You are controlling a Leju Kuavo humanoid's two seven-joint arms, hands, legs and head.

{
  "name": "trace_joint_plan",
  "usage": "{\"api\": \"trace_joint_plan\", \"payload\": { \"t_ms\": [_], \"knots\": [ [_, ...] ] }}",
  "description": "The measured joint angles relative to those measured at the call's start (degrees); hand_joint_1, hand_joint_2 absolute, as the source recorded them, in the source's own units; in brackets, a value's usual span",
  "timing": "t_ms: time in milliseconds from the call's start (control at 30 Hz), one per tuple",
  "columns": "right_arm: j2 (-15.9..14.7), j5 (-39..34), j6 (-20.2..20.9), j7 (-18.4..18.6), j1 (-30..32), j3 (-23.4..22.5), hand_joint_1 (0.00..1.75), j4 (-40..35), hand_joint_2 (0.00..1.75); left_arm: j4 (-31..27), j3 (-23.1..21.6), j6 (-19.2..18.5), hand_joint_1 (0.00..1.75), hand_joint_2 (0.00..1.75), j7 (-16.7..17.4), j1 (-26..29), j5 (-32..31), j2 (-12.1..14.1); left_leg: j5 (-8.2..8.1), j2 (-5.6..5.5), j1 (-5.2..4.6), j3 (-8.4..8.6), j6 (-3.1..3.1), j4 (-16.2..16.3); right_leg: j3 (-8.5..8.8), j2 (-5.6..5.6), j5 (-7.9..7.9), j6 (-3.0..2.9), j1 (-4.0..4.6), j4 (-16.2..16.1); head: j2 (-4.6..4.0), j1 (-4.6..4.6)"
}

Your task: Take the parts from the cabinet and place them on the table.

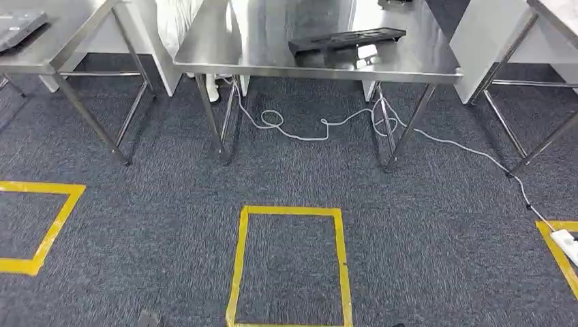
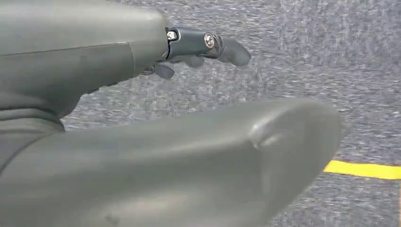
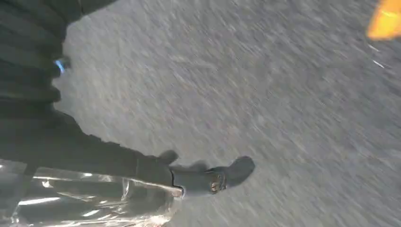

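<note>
— Do we see any writing or labels anywhere?

— None we can read. On the middle steel table point(image 1: 409, 65) lies a flat black tray point(image 1: 346, 41), its long axis running across our view, the right end slightly farther away. Whether it holds parts we cannot tell.

— And the right hand?

— In the right wrist view our right hand point(image 3: 156, 182) holds nothing, over blurred grey carpet point(image 1: 422, 225).

— The left hand?

— Our left hand point(image 2: 189, 52) holds nothing; its dark fingers point(image 2: 231, 49) are stretched out, apart from the thick thumb, above the carpet.

— What else lies ahead?

— A yellow tape square point(image 1: 290, 266) on the carpet before the table, a white cable point(image 1: 313, 129) looping under it, and a power strip point(image 1: 567, 242) at the right.
</note>
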Motion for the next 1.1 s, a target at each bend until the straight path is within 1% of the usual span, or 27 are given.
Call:
{"api": "trace_joint_plan", "payload": {
  "t_ms": [67, 100, 133, 167, 267, 300, 333, 367, 400, 433, 467, 500, 567, 600, 633, 667, 700, 767, 800, 833, 900, 933, 967, 1000, 1033, 1067, 1100],
  "knots": [
    [0.0, 0.0, 0.1, 0.0, 0.0, -0.1, 0.0, 0.0, 1.75, 0.0, 0.0, 0.0, 0.0, 0.0, 0.0, 0.0, 0.0, 0.0, -0.71, -0.01, 0.0, -0.09, -0.04, 0.7, -0.12, 0.0, 0.14, -0.04, 0.0, 0.0, 0.0, 0.02],
    [0.8, 0.0, 1.8, 0.0, 0.0, -0.6, 0.0, 0.0, 1.75, 0.0, 0.0, 0.8, 0.0, 0.0, 0.3, -0.3, -0.1, 0.0, -4.29, -0.02, 0.1, -0.41, -0.39, 9.5, -2.22, 0.01, 1.79, 0.08, 0.06, 0.4, 0.0, 0.05],
    [1.6, 0.3, 3.9, 0.0, 0.0, -1.0, 0.0, 0.1, 1.75, 0.0, 0.0, 2.1, 0.0, 0.0, 1.4, -1.3, -0.5, -0.4, 1.9, 0.01, 1.01, 6.11, -0.99, 6.6, -5.94, 0.01, 3.18, 1.03, -0.34, 2.8, 0.0, 0.0],
    [2.1, 0.9, 4.6, -0.1, -0.2, -1.2, 0.0, 0.1, 1.75, -0.1, -0.2, 2.4, 0.0, 0.0, 1.9, -2.4, -0.9, -0.9, -2.82, -1.26, 0.8, 11.79, -1.59, -2.8, -8.26, 0.12, 3.97, 2.23, -0.05, 4.4, 0.0, -0.22],
    [2.4, 1.7, 4.8, 0.2, -0.3, -1.2, 0.0, 0.1, 1.75, -0.1, -0.2, 2.4, 0.0, 0.0, 2.4, -2.8, -1.0, -1.1, -1.83, -1.3, -0.07, 10.72, 0.35, -2.6, -8.47, 0.37, 5.56, 3.71, 0.39, 3.8, 0.0, 0.22],
    [2.4, 1.9, 4.8, 0.4, -0.1, -1.3, 0.0, 0.2, 1.75, -0.1, -0.2, 2.4, 0.0, 0.0, 2.4, -2.9, -1.0, -1.2, -0.87, -0.95, -0.15, 9.67, 1.5, -3.3, -9.11, 0.44, 6.02, 4.19, 0.52, 3.9, 0.0, 0.11],
    [2.4, 1.9, 4.8, 0.5, -0.2, -1.3, 0.0, 0.3, 1.75, -0.1, -0.2, 2.4, 0.0, 0.0, 2.5, -3.0, -1.0, -1.4, 0.16, -0.7, -0.17, 8.98, 2.38, -3.5, -10.01, 0.47, 3.98, 3.77, -0.07, 5.2, 0.0, 0.09],
    [2.5, 2.0, 4.8, 0.5, -0.1, -1.3, 0.0, 0.3, 1.75, -0.2, -0.2, 2.4, 0.0, 0.0, 2.5, -3.1, -1.0, -1.4, 0.9, -0.62, -0.17, 7.99, 3.06, -3.7, -10.96, 0.47, 0.58, 3.08, 0.03, 7.9, 0.0, 0.6],
    [2.5, 2.0, 4.8, 0.5, -0.1, -1.3, 0.0, 0.3, 1.75, -0.2, -0.2, 2.4, 0.0, 0.0, 2.5, -3.1, -1.0, -1.4, 1.75, -0.59, -0.23, 6.87, 3.1, -3.7, -12.47, 0.47, -3.09, 2.67, 0.02, 11.9, 0.0, 0.59],
    [2.5, 2.0, 4.8, 0.5, -0.2, -1.3, 0.0, 0.3, 1.75, -0.2, -0.3, 2.4, 0.0, 0.0, 2.5, -3.1, -1.1, -1.4, 2.54, -0.51, -0.31, 5.94, 3.17, -3.7, -13.14, 0.48, -5.48, 2.6, 0.03, 15.7, 0.0, 0.59],
    [2.5, 2.0, 4.8, 0.5, -0.2, -1.3, 0.0, 0.3, 1.75, -0.2, -0.3, 2.4, 0.0, 0.0, 2.5, -3.1, -1.2, -1.4, 3.31, -0.42, -0.4, 4.9, 3.17, -3.6, -13.46, 0.49, -6.67, 2.86, 0.04, 18.9, 0.0, 0.64],
    [2.4, 2.0, 5.0, 0.5, -0.3, -1.3, 0.0, 0.3, 1.75, -0.2, -0.3, 2.4, 0.0, 0.0, 2.6, -3.1, -1.2, -1.4, 4.2, -0.27, -0.55, 4.17, 3.14, -3.6, -13.06, 0.51, -6.37, 3.41, 0.2, 21.1, 0.0, 0.57],
    [2.4, 1.9, 5.4, 0.5, -0.4, -1.3, 0.0, 0.3, 1.75, -0.2, -0.4, 2.3, 0.0, 0.0, 2.7, -3.1, -1.2, -1.4, 6.29, -0.25, -0.9, 1.62, 3.03, -3.6, -9.06, 0.53, -2.41, 4.61, 0.63, 19.5, 0.0, 0.66],
    [2.3, 1.9, 5.4, 0.5, -0.5, -1.3, 0.0, 0.3, 1.75, -0.2, -0.4, 2.3, 0.0, 0.0, 2.7, -3.1, -1.2, -1.4, 7.11, -0.27, -1.06, 0.68, 2.94, -3.6, -6.31, 0.53, -1.4, 4.51, 0.78, 16.5, 0.0, 0.64],
    [2.3, 1.9, 5.4, 0.5, -0.7, -1.3, 0.0, 0.3, 1.75, -0.2, -0.4, 2.3, 0.0, 0.0, 2.8, -3.1, -1.2, -1.5, 8.08, -0.24, -1.03, 0.07, 2.87, -3.5, -1.84, 0.51, -2.0, 3.53, 1.22, 11.1, 0.0, 0.62],
    [2.0, 1.9, 5.4, 0.5, -0.8, -1.3, 0.0, 0.2, 1.75, -0.2, -0.5, 2.3, 0.0, 0.0, 2.8, -3.1, -1.2, -1.8, 8.72, -0.27, -1.26, -0.25, 2.48, -3.5, 3.49, 0.41, -4.72, 1.92, 1.83, 4.1, 0.0, 0.57],
    [1.9, 1.9, 5.4, 0.5, -1.1, -1.3, 0.0, 0.2, 1.75, -0.2, -0.4, 2.3, 0.0, 0.0, 2.8, -3.1, -1.2, -1.9, 9.64, -0.01, -1.15, -0.24, 2.12, -3.7, 4.73, 0.32, -6.07, 1.37, 2.42, 0.1, 0.0, 0.48],
    [1.8, 1.9, 5.4, 0.5, -1.1, -1.4, 0.0, 0.3, 1.75, -0.1, -0.4, 2.3, 0.0, 0.0, 2.8, -3.1, -1.3, -1.9, 12.02, 0.22, -0.8, 0.05, 1.35, -5.7, 3.56, 0.44, -4.75, 0.56, 2.83, 0.4, 0.0, 0.55],
    [1.8, 1.9, 5.4, 0.5, -1.0, -1.4, 0.0, 0.3, 1.75, -0.1, -0.4, 2.3, 0.0, 0.0, 2.8, -3.0, -1.2, -1.9, 13.3, 0.14, -0.95, 0.12, 0.86, -6.7, 2.87, 0.41, -3.53, 0.14, 2.59, 0.0, 0.0, 0.46],
    [1.9, 1.9, 5.5, 0.5, -0.9, -1.4, 0.0, 0.4, 1.75, -0.1, -0.4, 2.3, 0.0, 0.0, 2.8, -2.9, -1.2, -1.8, 12.47, -0.03, -0.6, -0.61, 0.74, -6.6, 2.34, 0.13, -2.26, -0.19, 0.77, -0.3, 0.0, 0.7],
    [1.9, 1.8, 5.5, 0.5, -0.6, -1.4, 0.0, 0.5, 1.75, -0.1, -0.4, 2.3, 0.0, 0.0, 2.9, -2.7, -1.2, -1.8, 3.11, -0.28, -0.34, -1.51, -0.18, -1.2, 0.19, 0.01, -0.22, -1.59, 1.09, -0.3, 0.0, 0.25],
    [2.1, 1.9, 5.5, 0.5, -0.5, -1.4, 0.0, 0.5, 1.75, -0.1, -0.4, 2.2, 0.0, 0.0, 2.9, -2.7, -1.2, -1.7, -0.53, -0.37, -0.15, -1.87, -0.62, 3.0, -0.76, -0.05, 0.67, -1.61, 1.1, -0.3, 0.0, 0.33],
    [2.1, 1.9, 5.6, 0.5, -0.5, -1.4, 0.0, 0.5, 1.75, -0.1, -0.4, 2.2, 0.0, 0.0, 2.9, -2.7, -1.2, -1.6, -2.96, -0.37, 0.02, -2.06, -1.18, 8.2, -1.98, -0.12, 1.66, -1.51, 1.09, -0.2, 0.0, 0.27],
    [2.1, 1.9, 5.7, 0.5, -0.5, -1.4, 0.0, 0.5, 1.75, -0.1, -0.4, 2.2, 0.0, 0.0, 2.9, -2.7, -1.2, -1.6, -2.73, -0.36, 0.27, -1.78, -1.58, 11.4, -2.56, -0.14, 2.49, -1.34, 1.05, -0.1, 0.0, 0.27],
    [2.1, 1.9, 5.9, 0.5, -0.4, -1.4, 0.0, 0.5, 1.75, -0.1, -0.4, 2.1, 0.0, 0.0, 3.0, -2.7, -1.3, -1.6, -0.9, -0.33, 0.56, -0.85, -1.9, 12.8, -3.64, -0.2, 3.27, -1.03, 0.93, 0.0, 0.0, 0.29],
    [2.2, 1.9, 5.9, 0.5, -0.4, -1.4, 0.0, 0.5, 1.75, -0.1, -0.4, 2.1, 0.0, 0.0, 3.0, -2.8, -1.3, -1.6, 1.47, -0.31, 0.91, 1.06, -2.2, 12.0, -4.78, -0.2, 3.95, -0.72, 0.73, 0.5, 0.0, 0.24],
    [2.2, 1.9, 5.9, 0.5, -0.4, -1.4, 0.0, 0.5, 1.75, -0.1, -0.4, 2.1, 0.0, 0.0, 3.0, -2.8, -1.3, -1.6, 3.0, -0.29, 1.16, 4.57, -2.43, 8.8, -6.12, -0.2, 4.53, -0.23, 0.5, 1.1, 0.0, 0.27]
  ]
}}
